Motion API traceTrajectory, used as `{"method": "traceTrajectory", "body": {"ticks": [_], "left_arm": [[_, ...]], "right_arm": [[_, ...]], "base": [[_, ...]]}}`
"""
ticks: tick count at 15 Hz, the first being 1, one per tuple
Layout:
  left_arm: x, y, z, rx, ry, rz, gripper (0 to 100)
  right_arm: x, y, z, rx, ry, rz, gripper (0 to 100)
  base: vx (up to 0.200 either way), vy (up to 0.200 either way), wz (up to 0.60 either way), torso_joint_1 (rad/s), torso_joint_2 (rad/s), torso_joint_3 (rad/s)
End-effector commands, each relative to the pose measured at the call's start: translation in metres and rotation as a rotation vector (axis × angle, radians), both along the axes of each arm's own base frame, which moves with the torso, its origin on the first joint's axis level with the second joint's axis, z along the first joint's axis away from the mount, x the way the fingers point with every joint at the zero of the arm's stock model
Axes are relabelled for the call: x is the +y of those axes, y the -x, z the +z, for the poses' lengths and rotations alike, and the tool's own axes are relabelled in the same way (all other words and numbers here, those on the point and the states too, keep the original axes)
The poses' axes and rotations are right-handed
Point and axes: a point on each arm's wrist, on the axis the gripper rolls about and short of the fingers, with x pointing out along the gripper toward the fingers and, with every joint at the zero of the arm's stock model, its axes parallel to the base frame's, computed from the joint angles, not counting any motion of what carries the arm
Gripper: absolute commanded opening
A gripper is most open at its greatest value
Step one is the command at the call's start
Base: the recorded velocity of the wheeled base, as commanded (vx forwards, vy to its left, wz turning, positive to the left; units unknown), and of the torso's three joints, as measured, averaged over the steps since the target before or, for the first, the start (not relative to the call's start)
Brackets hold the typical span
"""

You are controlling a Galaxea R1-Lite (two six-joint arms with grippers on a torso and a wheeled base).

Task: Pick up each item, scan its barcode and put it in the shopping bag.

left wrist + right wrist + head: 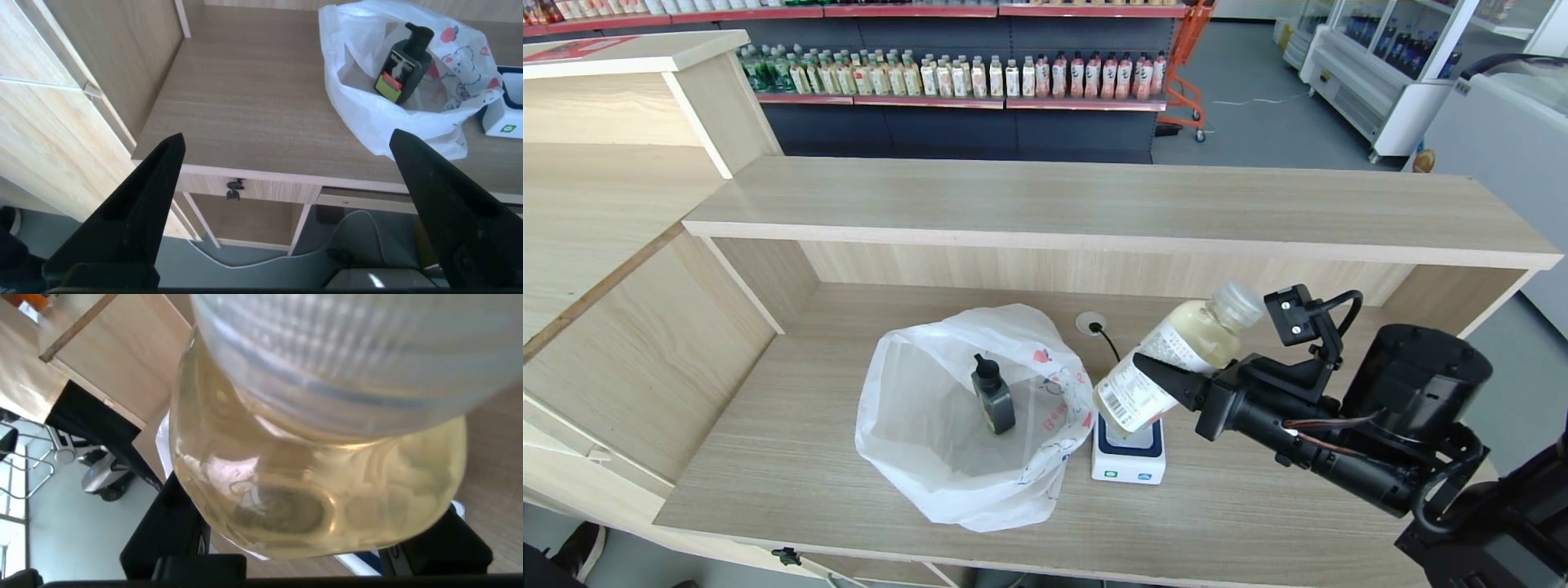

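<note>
Right pincer (pixel 1165 380) clamping pale plastic bottle (pixel 1194 339) above boxy scanner (pixel 1128 465), left pincer (pixel 288 145) spread wide, crinkly translucent bag (pixel 907 425)

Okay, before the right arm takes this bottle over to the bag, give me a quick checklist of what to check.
1. Grip: right gripper shut on bottle: ok.
2. Position: bottle held tilted over scanner, label end down: ok.
3. Scan registered: cannot tell.
4. Mouth of bag open: ok.
5. Room in bag beside dark bottle: ok.
6. Path: left gripper open, off the near edge of the counter, clear of bag: ok.
</note>
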Motion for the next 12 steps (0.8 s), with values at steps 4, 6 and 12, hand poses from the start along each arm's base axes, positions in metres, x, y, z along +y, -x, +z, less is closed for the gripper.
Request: {"method": "traceTrajectory", "body": {"ticks": [4,6,12], "left_arm": [[0.0,0.0,0.0,0.0,0.001,0.001,100],[0.0,0.0,0.0,0.0,0.001,-0.001,100],[0.0,0.0,0.0,0.0,0.001,0.001,100]], "right_arm": [[0.005,-0.012,-0.006,0.011,0.006,-0.007,0],[0.008,-0.018,-0.01,0.016,0.009,-0.011,0],[0.02,-0.04,-0.033,0.046,0.032,-0.013,0]], "base": [[0.0,0.1,0.0,0.001,0.0,0.0],[0.0,0.1,0.0,-0.004,0.0,0.001],[0.0,0.0,0.0,0.0,0.0,0.0]]}}
